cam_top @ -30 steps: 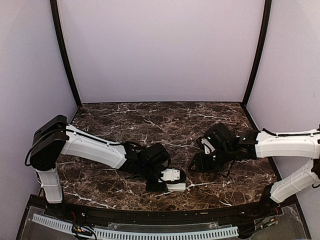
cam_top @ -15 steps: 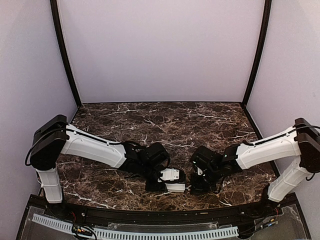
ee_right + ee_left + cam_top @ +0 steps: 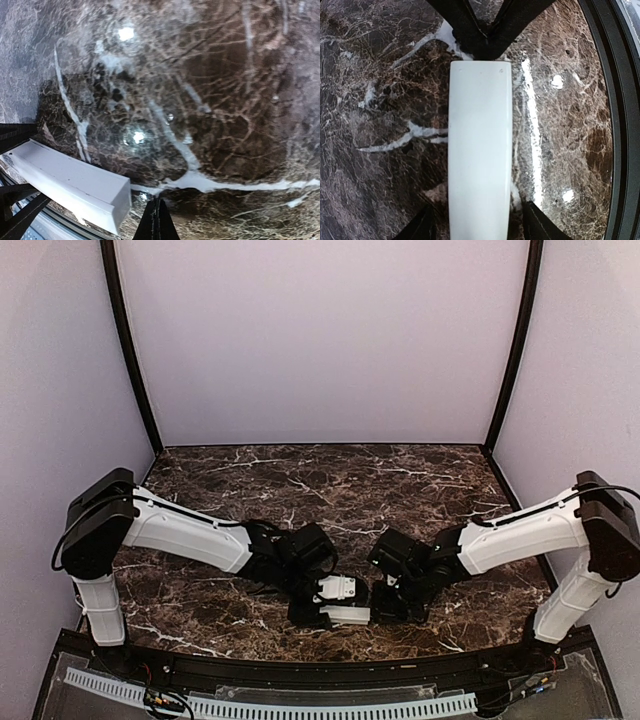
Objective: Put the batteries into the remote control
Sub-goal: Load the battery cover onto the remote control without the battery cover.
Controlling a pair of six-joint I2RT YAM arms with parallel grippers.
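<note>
My right gripper [image 3: 155,220] has swung in, pinched closed, beside the remote control [image 3: 480,150]. My left gripper [image 3: 477,226] has slackened open astride it. No batteries visible: loading isn't started, I judge.

A dark brown marble table [image 3: 330,480] has 2 black posts [image 3: 128,350] at its far corners, lilac walls [image 3: 320,330] behind it and a white slotted strip [image 3: 280,706] along its near edge.

Dark brown marble table [image 3: 330,475] with white veins, lower half of frame; plain lilac walls [image 3: 320,340] behind and beside; black posts [image 3: 129,350] at upper left and right.
</note>
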